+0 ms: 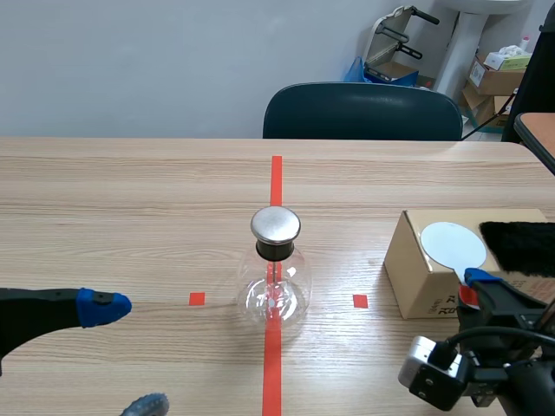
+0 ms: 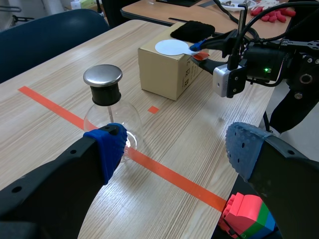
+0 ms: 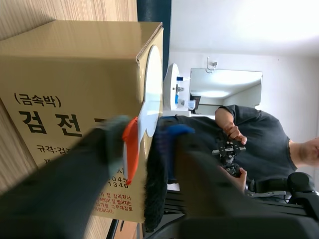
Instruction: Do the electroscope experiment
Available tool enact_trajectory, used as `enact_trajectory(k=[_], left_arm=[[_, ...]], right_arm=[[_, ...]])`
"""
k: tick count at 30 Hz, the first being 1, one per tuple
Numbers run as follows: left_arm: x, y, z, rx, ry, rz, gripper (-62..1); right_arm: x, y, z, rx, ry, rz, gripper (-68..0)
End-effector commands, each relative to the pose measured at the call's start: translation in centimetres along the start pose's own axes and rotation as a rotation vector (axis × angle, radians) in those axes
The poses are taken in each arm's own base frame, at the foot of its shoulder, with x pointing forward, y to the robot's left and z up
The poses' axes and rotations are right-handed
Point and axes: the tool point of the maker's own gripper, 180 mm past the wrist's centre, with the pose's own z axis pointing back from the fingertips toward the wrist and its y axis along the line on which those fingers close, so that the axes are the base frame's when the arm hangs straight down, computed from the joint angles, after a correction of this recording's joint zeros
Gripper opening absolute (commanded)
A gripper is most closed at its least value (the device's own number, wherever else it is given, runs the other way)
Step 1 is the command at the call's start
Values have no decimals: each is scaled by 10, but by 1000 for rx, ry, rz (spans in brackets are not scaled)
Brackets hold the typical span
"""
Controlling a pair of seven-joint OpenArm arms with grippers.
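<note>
A long light-wood table [image 1: 130,191] fills the scene view, its grain running side to side. At twelve o'clock, just past its far edge, stands a dark teal chair [image 1: 362,111], of which only the backrest shows. Behind it runs a plain, evenly lit, pale blue-grey wall [image 1: 130,61]. Between one and two o'clock the corner is cluttered with a blue bag [image 1: 357,69], a folded metal frame [image 1: 395,35], a white column [image 1: 457,43] and stacked cardboard boxes [image 1: 494,78]. Towards three o'clock the corner of a second brown table [image 1: 538,130] juts in.

cardboard box [image 3: 65,64] side, Korean print "(금속박)" and "검전", smaller lines illegible
</note>
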Motion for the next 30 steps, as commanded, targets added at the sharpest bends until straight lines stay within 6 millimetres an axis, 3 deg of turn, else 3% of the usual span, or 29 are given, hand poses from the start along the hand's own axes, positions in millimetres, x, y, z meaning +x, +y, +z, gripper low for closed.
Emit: enact_trajectory(k=[1, 5, 6, 30], left_arm=[[9, -4, -3, -8, -35, 12, -170], [9, -4, -3, -8, -35, 12, -170], [9, -4, -3, -8, -35, 12, -170], [8, -4, -3, -8, -25, 12, -170]], right_arm=[[-2, -10, -5, -33, 4, 2, -368], [-2, -10, -5, -33, 4, 2, -47], [-2, -10, -5, -34, 4, 2, 4], [-4, -10, -5, -33, 14, 3, 4]])
